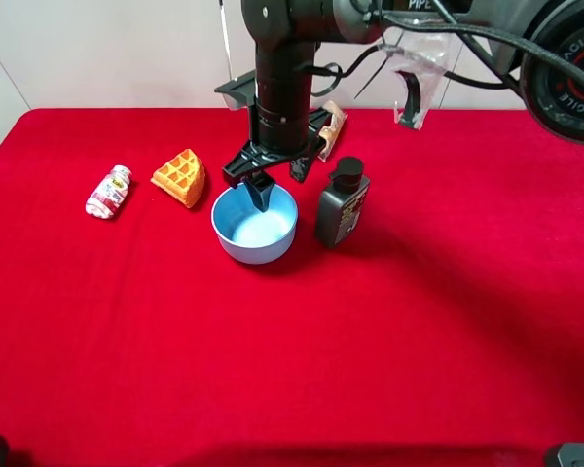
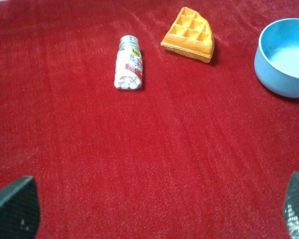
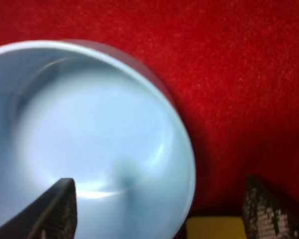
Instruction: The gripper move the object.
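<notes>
The light blue bowl (image 1: 255, 233) stands upright and empty on the red cloth, mid-table. My right gripper (image 1: 280, 183) hangs straight down over the bowl's far rim, jaws open. One finger is inside the bowl and the other outside, straddling the rim. The right wrist view shows the bowl (image 3: 89, 129) close up, with the right gripper (image 3: 162, 209) either side of its rim and not closed on it. My left gripper (image 2: 154, 214) is open and empty above bare cloth, with the bowl (image 2: 284, 64) well away from it.
A dark grey pump bottle (image 1: 342, 204) stands just right of the bowl. A waffle wedge (image 1: 180, 177) lies to its left, and a small white and pink bottle (image 1: 108, 191) lies on its side further left. A wrapped snack (image 1: 333, 125) lies behind the arm.
</notes>
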Tool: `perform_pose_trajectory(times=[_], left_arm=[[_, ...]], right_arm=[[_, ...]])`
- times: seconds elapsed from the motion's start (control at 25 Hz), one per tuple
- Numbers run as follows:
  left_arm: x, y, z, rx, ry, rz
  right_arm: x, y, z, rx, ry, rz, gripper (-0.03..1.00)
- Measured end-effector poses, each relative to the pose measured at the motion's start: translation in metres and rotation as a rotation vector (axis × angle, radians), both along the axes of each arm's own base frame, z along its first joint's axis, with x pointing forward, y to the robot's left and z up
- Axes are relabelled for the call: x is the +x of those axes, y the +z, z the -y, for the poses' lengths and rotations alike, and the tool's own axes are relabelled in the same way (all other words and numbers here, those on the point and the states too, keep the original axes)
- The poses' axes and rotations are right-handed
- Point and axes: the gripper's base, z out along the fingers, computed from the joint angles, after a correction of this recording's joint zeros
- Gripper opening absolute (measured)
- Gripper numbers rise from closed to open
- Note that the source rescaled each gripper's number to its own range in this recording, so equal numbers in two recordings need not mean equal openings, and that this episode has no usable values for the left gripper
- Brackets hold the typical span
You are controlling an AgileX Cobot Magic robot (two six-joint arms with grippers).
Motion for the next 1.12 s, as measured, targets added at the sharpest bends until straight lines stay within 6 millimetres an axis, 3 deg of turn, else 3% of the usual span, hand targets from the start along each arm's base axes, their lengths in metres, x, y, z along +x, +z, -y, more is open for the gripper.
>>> perform_pose_trajectory(times=[0.24,0.84,1.12], left_arm=[[0.0,0.0,0.0,0.0,0.0,0.0],[0.0,0.0,0.0,0.0,0.0,0.0],[0.0,0.0,0.0,0.0,0.0,0.0]], right_arm=[[-0.003,0.024,0.002,0.025,-0.001,0.012,0.76],[-0.017,0.093,0.008,0.168,-0.088,0.071,0.98],[-0.022,0.118,0.013,0.21,-0.132,0.1,1.0]])
